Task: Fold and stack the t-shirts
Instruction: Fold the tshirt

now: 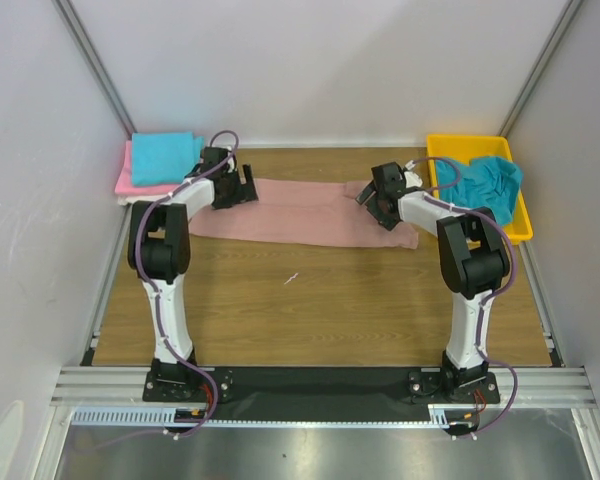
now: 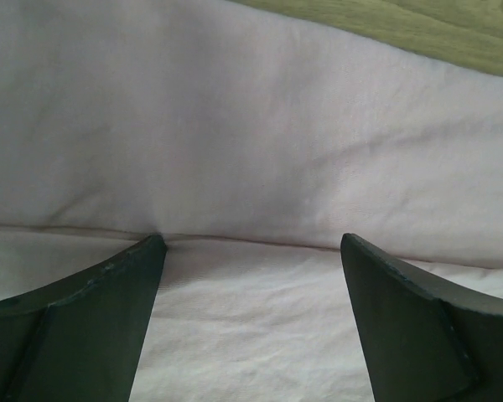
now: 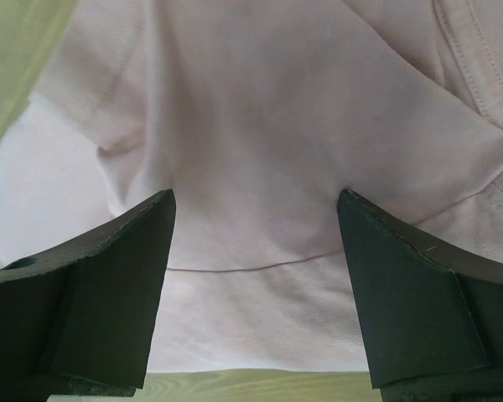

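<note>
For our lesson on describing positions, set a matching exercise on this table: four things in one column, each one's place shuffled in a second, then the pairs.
1 dusty-pink cloth shirt
2 folded turquoise cloth shirt
3 crumpled teal cloth shirt
4 yellow plastic tray

A in the tray
B at the far right
C atop the far-left stack
D spread flat in the middle

Pairs: 1-D, 2-C, 3-A, 4-B

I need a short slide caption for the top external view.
The left pincer and right pincer, both open, at opposite ends of the lengthwise-folded dusty-pink t-shirt on the table.
</note>
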